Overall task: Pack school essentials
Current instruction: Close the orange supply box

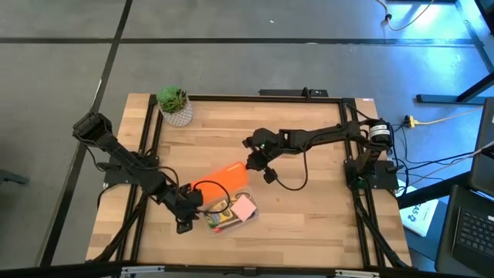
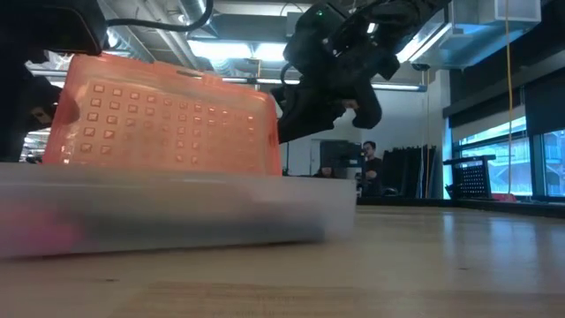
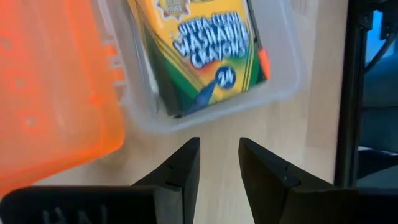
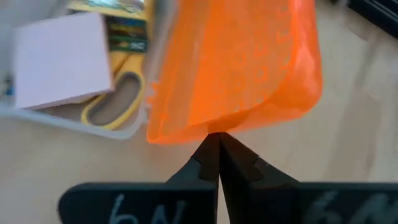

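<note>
Sitting in the clear case near the table's front: crayon box, scissors, pink pad. Right gripper pinching shut at the orange lid edge. Left gripper hovering left of the case, fingers narrowly apart.

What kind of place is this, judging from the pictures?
Probably a robotics lab or workshop: a wooden table in a black frame on grey concrete floor, exposed ceiling ducts and lights, and a laptop alongside.
</note>
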